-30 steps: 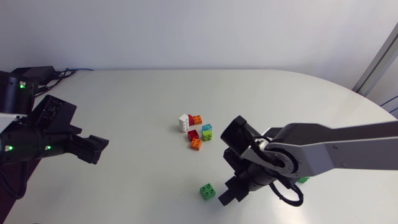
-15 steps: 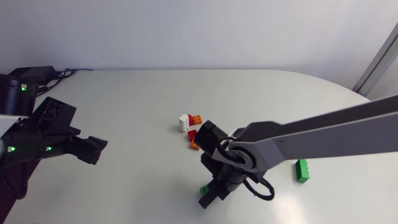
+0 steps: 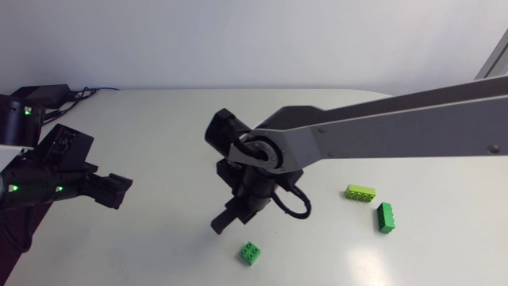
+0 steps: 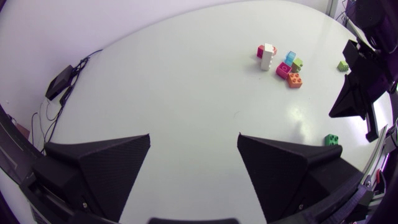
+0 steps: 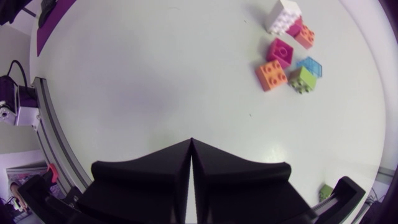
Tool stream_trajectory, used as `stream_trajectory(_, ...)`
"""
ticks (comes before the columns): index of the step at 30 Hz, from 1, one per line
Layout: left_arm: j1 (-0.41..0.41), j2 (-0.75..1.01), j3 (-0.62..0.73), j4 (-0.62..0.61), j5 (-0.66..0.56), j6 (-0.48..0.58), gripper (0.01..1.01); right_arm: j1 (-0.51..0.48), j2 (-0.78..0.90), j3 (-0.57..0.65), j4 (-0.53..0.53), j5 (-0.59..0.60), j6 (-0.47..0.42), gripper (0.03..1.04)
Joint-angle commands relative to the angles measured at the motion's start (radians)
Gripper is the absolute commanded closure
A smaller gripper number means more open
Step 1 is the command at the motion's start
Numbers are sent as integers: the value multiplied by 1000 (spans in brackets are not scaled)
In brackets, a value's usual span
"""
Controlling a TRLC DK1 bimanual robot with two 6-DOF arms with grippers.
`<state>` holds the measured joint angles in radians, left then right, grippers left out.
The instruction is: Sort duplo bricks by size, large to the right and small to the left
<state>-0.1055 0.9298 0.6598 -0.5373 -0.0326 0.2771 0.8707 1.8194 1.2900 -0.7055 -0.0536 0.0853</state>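
The matte black right fingers (image 3: 225,221) are pressing together on nothing. The small green square plastic brick (image 3: 251,253) is lying at their five o'clock on the white bench (image 3: 159,135). The left fingers (image 3: 117,193) are standing spread. In the head view, the right arm (image 3: 381,135) is hiding the mixed-colour brick cluster (image 5: 287,43).

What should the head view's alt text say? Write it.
The right arm crosses the table, right pincer near a small green brick. A lime brick and a long green brick lie further right; the left pincer sits at left.
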Motion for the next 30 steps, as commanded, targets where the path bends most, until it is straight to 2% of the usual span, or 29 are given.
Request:
stream_trajectory(1,3,24,1,5,2,24,52,-22,-60,-112,-31,-8,-16,1018)
stream_trajectory(6,-22,40,1,16,2,7,52,-19,-154,-250,-48,-6,-16,1018)
stream_trajectory(10,-31,46,0,23,2,4,52,4,-180,-305,-58,-11,-7,1018)
stream_trajectory(21,-30,49,-5,25,2,7,52,73,-166,-320,-69,-150,14,1018)
stream_trajectory(30,-23,61,-15,40,2,11,52,79,-121,-333,-23,-166,-62,1018)
